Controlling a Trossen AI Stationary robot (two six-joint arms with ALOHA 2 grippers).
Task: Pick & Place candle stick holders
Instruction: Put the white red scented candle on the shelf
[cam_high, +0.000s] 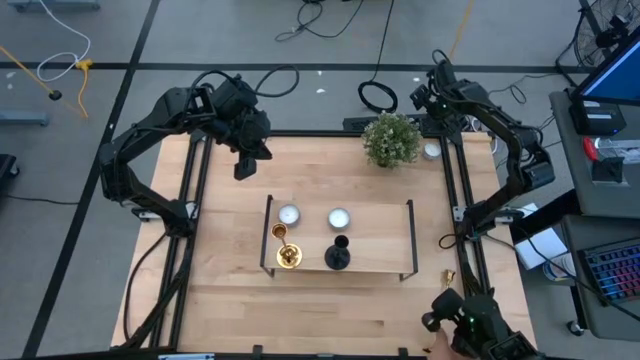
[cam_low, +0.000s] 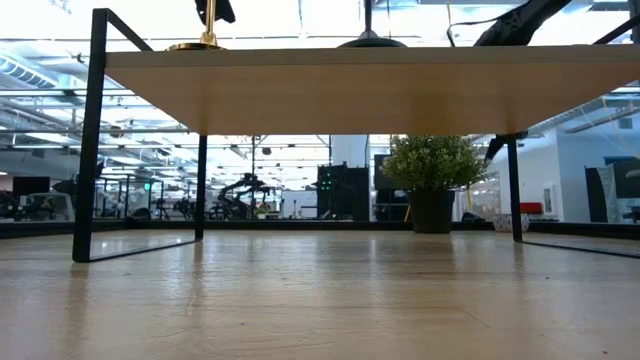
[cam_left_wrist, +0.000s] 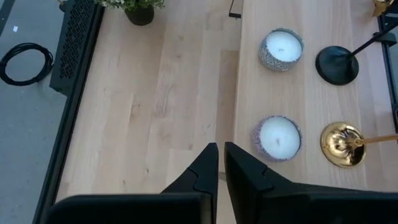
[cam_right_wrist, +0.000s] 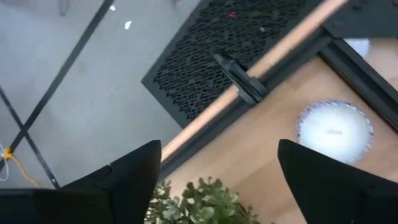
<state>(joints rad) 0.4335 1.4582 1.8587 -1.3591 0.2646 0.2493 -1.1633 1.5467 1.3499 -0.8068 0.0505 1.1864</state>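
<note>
On the pale wooden worktop (cam_high: 230, 300), the long black-framed stand (cam_high: 375, 225) sat at the centre. It carried one gold candlestick (cam_high: 285, 248) at its 7 o'clock corner and the black candlestick (cam_high: 338, 255) just beside it toward 6 o'clock. The right hand (cam_right_wrist: 219, 149) hung at about 1 o'clock over the far corner, above the potted plant (cam_high: 392, 138). Its fingers were spread wide and it had hold of nothing. The left hand (cam_high: 244, 165) waited at 11 o'clock, pinched closed and empty.

A small gold piece (cam_high: 449, 275), probably the second gold candlestick, lay off the stand at 4 o'clock near the worktop's edge. The right arm looked best placed to fetch it. It would do well to come down over the slim stem with the fingers wide, close gently on the shiny metal, and set the base flat clear of the two white candles (cam_high: 289, 215) on the stand. A third candle (cam_high: 431, 150) stood beside the plant.

No brand, label or writing could be read anywhere.
</note>
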